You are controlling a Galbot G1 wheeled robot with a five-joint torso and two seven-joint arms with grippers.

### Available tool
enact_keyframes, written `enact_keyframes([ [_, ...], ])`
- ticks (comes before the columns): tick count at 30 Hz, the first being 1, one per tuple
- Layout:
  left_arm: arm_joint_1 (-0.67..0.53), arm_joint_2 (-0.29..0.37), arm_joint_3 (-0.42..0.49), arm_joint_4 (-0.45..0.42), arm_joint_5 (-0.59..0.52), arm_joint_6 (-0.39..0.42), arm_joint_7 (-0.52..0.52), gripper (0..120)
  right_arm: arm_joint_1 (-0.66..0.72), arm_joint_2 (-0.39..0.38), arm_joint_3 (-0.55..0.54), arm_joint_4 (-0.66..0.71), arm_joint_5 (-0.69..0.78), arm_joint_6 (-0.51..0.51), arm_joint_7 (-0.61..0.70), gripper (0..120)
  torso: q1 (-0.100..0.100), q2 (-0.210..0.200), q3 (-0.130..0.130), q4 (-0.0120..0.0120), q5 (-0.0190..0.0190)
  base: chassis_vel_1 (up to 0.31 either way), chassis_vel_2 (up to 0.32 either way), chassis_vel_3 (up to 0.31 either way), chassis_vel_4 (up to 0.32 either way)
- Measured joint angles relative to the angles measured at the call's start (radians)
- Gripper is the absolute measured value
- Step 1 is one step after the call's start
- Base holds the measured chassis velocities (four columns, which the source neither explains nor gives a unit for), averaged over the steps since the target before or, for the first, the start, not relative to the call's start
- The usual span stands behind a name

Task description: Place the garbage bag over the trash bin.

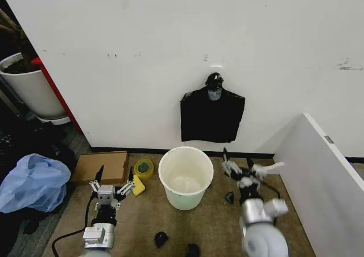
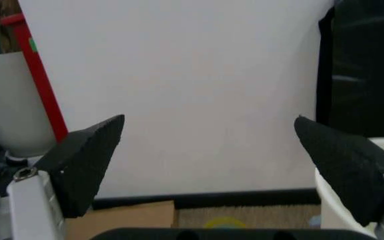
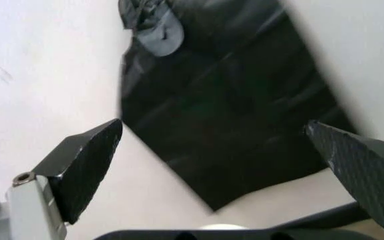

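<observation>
The trash bin (image 1: 185, 199), round and cream-white, stands open on the brown floor by the white wall, between my two grippers; its side shows in the left wrist view (image 2: 330, 212). The flat black garbage bag hangs on the wall from a knob, just above the bin. My left gripper (image 1: 115, 178) is raised on the bin's left, open and holding nothing (image 2: 209, 120). My right gripper (image 1: 248, 167) is raised on the bin's right, open, facing the hanging bag (image 3: 225, 110), fingers apart (image 3: 213, 124).
A flat cardboard box (image 1: 102, 166) and a yellow tape roll (image 1: 143, 168) lie left of the bin. A pale blue bag (image 1: 34, 183) and a big white tub (image 1: 28, 89) are far left. A white panel (image 1: 324, 171) walls off the right. Small black pieces (image 1: 161, 238) lie on the floor.
</observation>
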Motion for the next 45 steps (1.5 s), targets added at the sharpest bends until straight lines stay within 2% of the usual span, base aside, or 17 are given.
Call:
enact_keyframes([
  [2,0.006,0.000,-0.014,-0.003,0.000,-0.005,0.007,100,0.104,-0.008,-0.002,-0.040,0.196,-0.050,-0.019,100,0.000,0.000,0.000,0.0000,-0.0002,0.000,0.000,0.000,0.000],
  [3,0.006,0.000,-0.014,-0.003,0.000,-0.005,0.007,100,0.104,-0.008,-0.002,-0.040,0.196,-0.050,-0.019,100,0.000,0.000,0.000,0.0000,-0.0002,0.000,0.000,0.000,0.000],
  [5,0.007,0.000,-0.018,-0.008,-0.009,-0.004,0.011,100,0.164,-0.004,-0.002,-0.069,0.295,-0.074,-0.022,100,0.000,0.000,0.000,-0.0002,-0.0003,0.000,0.000,0.000,0.000],
  [6,0.007,0.001,-0.019,-0.016,-0.030,0.002,0.015,100,0.243,0.012,0.000,-0.118,0.393,-0.099,-0.027,100,0.000,0.000,0.000,-0.0001,-0.0002,0.000,0.000,0.000,0.000],
  [9,0.012,0.006,-0.018,-0.026,-0.031,0.004,0.028,100,0.353,0.059,0.009,-0.224,0.497,-0.109,-0.040,100,0.000,0.000,0.000,-0.0002,-0.0002,0.000,0.000,0.000,0.000],
  [14,0.026,0.004,-0.006,-0.028,-0.014,0.004,0.035,100,0.459,0.102,0.024,-0.347,0.519,-0.112,-0.072,100,0.000,0.000,0.000,-0.0002,-0.0003,0.000,0.000,0.000,0.000],
  [19,0.035,0.000,0.002,-0.045,-0.084,0.027,0.035,100,0.560,0.130,0.039,-0.478,0.496,-0.109,-0.114,100,0.000,0.000,0.000,-0.0002,0.0000,0.000,0.000,0.000,0.000],
  [24,0.033,-0.009,-0.009,-0.051,-0.095,0.038,0.012,100,0.616,0.151,0.053,-0.544,0.487,-0.106,-0.132,100,0.000,0.000,0.000,-0.0003,0.0000,0.000,0.000,0.000,0.000],
  [28,0.031,-0.016,-0.015,-0.055,-0.107,0.046,0.001,100,0.628,0.163,0.056,-0.547,0.485,-0.101,-0.137,95,0.000,0.000,0.000,-0.0002,-0.0002,0.000,0.000,0.000,0.000],
  [33,0.037,-0.028,-0.008,-0.053,-0.108,0.049,-0.004,100,0.616,0.176,0.061,-0.532,0.479,-0.093,-0.145,72,0.000,0.000,0.000,-0.0003,0.0000,0.000,0.000,0.000,0.000],
  [34,0.037,-0.028,-0.008,-0.053,-0.108,0.049,-0.004,100,0.616,0.176,0.061,-0.532,0.479,-0.093,-0.145,72,0.000,0.000,0.000,-0.0003,0.0000,0.000,0.000,0.000,0.000],
  [38,0.034,-0.033,-0.001,-0.041,-0.105,0.049,-0.007,100,0.604,0.190,0.073,-0.532,0.466,-0.090,-0.145,59,0.000,0.000,0.000,-0.0004,-0.0001,0.000,0.000,0.000,0.000],
  [42,0.028,-0.033,0.001,-0.036,-0.102,0.049,-0.008,100,0.601,0.194,0.073,-0.532,0.449,-0.087,-0.145,39,0.000,0.000,0.000,-0.0003,-0.0001,0.000,0.000,0.000,0.000],
  [43,0.028,-0.033,0.001,-0.036,-0.102,0.049,-0.008,100,0.601,0.194,0.073,-0.532,0.449,-0.087,-0.145,39,0.000,0.000,0.000,-0.0003,-0.0001,0.000,0.000,0.000,0.000],
  [45,0.028,-0.034,0.001,-0.036,-0.101,0.049,-0.008,100,0.600,0.194,0.073,-0.533,0.443,-0.085,-0.145,31,0.000,0.000,0.000,-0.0004,-0.0001,0.000,0.000,0.000,0.000],
])
